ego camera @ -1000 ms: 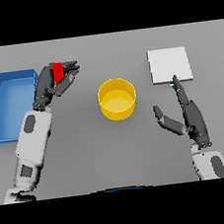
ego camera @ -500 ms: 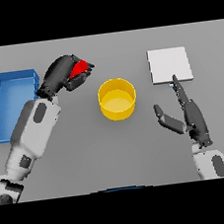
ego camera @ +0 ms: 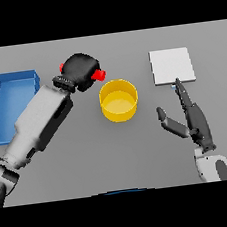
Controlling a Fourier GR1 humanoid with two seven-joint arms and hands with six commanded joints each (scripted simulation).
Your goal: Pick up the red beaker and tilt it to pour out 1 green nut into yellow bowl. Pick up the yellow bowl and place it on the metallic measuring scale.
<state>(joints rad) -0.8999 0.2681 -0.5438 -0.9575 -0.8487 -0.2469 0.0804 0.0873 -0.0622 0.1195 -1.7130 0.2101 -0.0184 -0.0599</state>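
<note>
Just left of the yellow bowl (ego camera: 119, 100), I see my left hand (ego camera: 81, 70) wrapped around the red beaker (ego camera: 99, 75); only small bits of red show past the dark fingers, one poking toward the bowl's rim. The bowl sits mid-desk (ego camera: 91, 163). I cannot make out any nut. The metallic measuring scale (ego camera: 172, 66) lies flat to the right of the bowl, apart from it. My right hand (ego camera: 194, 120) rests below the scale, fingers straight and spread, one fingertip at its near edge. A blue tray (ego camera: 1, 106) sits at far left.
</note>
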